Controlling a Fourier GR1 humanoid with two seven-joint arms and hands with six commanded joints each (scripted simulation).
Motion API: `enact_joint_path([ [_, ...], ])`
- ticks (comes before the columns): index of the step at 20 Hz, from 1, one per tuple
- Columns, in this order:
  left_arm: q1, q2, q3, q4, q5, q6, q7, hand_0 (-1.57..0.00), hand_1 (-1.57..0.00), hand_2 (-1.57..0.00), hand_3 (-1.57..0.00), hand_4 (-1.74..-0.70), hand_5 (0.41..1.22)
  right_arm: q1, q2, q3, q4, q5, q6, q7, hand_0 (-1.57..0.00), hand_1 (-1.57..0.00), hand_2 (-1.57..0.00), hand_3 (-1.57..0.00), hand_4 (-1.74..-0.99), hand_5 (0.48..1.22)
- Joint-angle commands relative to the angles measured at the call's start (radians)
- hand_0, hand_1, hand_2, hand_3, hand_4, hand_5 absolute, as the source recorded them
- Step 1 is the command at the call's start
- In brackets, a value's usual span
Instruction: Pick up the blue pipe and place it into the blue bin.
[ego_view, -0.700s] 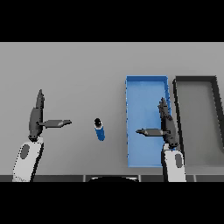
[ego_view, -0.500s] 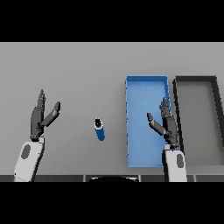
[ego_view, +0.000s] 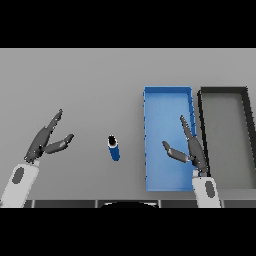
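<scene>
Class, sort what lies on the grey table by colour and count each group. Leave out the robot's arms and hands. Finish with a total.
Blue: 2, the blue pipe and the blue bin
Dark: 1, the dark bin
Total: 3

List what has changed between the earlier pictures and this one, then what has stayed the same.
Only the hands changed, slightly. The left hand has tilted so its straight fingers lean toward the small blue cylindrical pipe, its thumb swinging up from a sideways point. The right hand, over the blue rectangular bin, likewise raised its thumb. Nothing was taken hold of or released. The pipe, the bin and the dark grey bin stayed put.
</scene>
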Motion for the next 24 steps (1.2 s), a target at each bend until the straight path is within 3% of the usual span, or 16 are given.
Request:
enact_joint_path([
  [1, 0.005, 0.004, -0.011, -0.015, 0.003, -0.016, 0.002, 0.00, 0.00, 0.00, 0.00, -0.97, 0.590, -0.006, -0.014, -0.007, -0.007, -0.003, 0.005, 0.006, 0.00, 0.00, 0.00, 0.00, -1.182, 0.583],
  [5, 0.041, 0.045, -0.068, -0.116, 0.017, -0.102, 0.017, 0.00, 0.00, 0.00, 0.00, -0.99, 0.566, -0.006, 0.000, -0.008, -0.006, -0.026, 0.013, 0.028, 0.00, 0.00, 0.00, 0.00, -1.200, 0.580],
  [9, 0.054, 0.042, -0.166, -0.218, -0.020, -0.120, 0.162, 0.00, 0.00, 0.00, 0.00, -1.03, 0.496, -0.016, 0.005, -0.017, -0.002, -0.046, 0.018, 0.018, 0.00, 0.00, 0.00, 0.00, -1.229, 0.576],
  [11, 0.058, 0.030, -0.208, -0.236, -0.045, -0.134, 0.188, 0.00, 0.00, 0.00, 0.00, -1.06, 0.474, -0.002, -0.004, -0.015, -0.018, -0.041, 0.021, 0.013, 0.00, 0.00, 0.00, 0.00, -1.223, 0.572],
  [15, 0.029, -0.039, -0.282, -0.209, -0.123, -0.134, 0.179, 0.00, 0.00, 0.00, 0.00, -1.11, 0.463, -0.013, 0.001, -0.010, -0.011, -0.038, 0.022, 0.040, 0.00, 0.00, 0.00, 0.00, -1.212, 0.570],
  [16, 0.026, -0.047, -0.287, -0.203, -0.125, -0.138, 0.166, 0.00, 0.00, 0.00, 0.00, -1.12, 0.470, 0.004, 0.000, -0.006, -0.020, -0.032, 0.021, 0.016, 0.00, 0.00, 0.00, 0.00, -1.210, 0.570],
  [18, 0.009, -0.088, -0.303, -0.181, -0.134, -0.134, 0.148, 0.00, 0.00, 0.00, 0.00, -1.15, 0.484, 0.005, 0.004, -0.012, -0.014, -0.035, 0.015, 0.024, 0.00, 0.00, 0.00, 0.00, -1.210, 0.564],
  [24, -0.056, -0.229, -0.318, -0.037, -0.165, -0.093, 0.127, 0.00, 0.00, 0.00, 0.00, -1.13, 0.491, 0.008, 0.011, -0.014, -0.026, -0.052, 0.023, 0.023, 0.00, 0.00, 0.00, 0.00, -1.207, 0.551],
])
